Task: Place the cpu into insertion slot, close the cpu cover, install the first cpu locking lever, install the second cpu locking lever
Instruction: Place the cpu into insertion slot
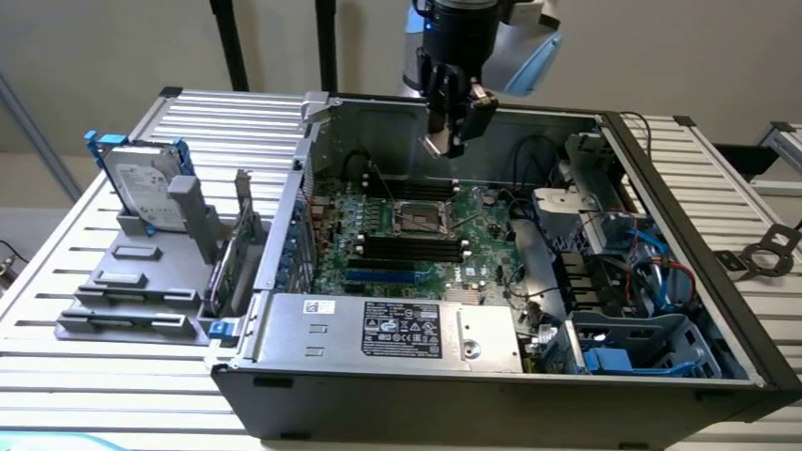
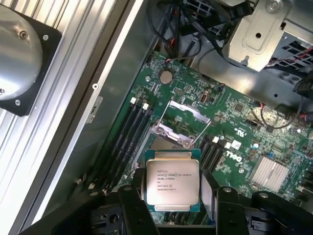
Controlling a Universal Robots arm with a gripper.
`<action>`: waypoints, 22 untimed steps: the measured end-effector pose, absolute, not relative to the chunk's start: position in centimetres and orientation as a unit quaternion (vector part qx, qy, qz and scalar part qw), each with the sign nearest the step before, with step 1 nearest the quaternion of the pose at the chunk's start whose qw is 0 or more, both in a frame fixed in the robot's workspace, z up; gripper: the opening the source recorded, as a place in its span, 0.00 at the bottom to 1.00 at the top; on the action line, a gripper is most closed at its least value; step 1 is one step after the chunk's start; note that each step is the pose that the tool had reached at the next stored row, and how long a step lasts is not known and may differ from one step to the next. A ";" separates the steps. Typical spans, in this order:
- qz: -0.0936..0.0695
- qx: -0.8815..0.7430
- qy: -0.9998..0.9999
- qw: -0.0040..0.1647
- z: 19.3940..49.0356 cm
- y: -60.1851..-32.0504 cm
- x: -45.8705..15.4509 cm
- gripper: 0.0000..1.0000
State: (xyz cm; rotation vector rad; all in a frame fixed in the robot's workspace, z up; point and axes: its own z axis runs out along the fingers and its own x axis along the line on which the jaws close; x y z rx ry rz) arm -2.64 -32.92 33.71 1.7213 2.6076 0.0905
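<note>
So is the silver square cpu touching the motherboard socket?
Apart. In the exterior view the hand holds the silvery-grey square cpu in mid-air, with clear space above the open square motherboard socket.

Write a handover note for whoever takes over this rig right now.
Grip: the tool is shut on the cpu, held above the open computer case.
Things: the insertion slot on the motherboard has no cpu in it; the cpu cover is not closed.
Done: cpu picked up.
Left: cpu into the slot, cover closed, both locking levers installed.
</note>
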 end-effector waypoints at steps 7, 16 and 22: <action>0.028 0.603 0.797 0.010 33.5 -32.9 -2.6 0.55; 0.027 0.666 0.745 0.012 33.2 -32.9 -2.6 0.55; 0.027 0.705 0.708 0.013 32.9 -32.9 -2.6 0.55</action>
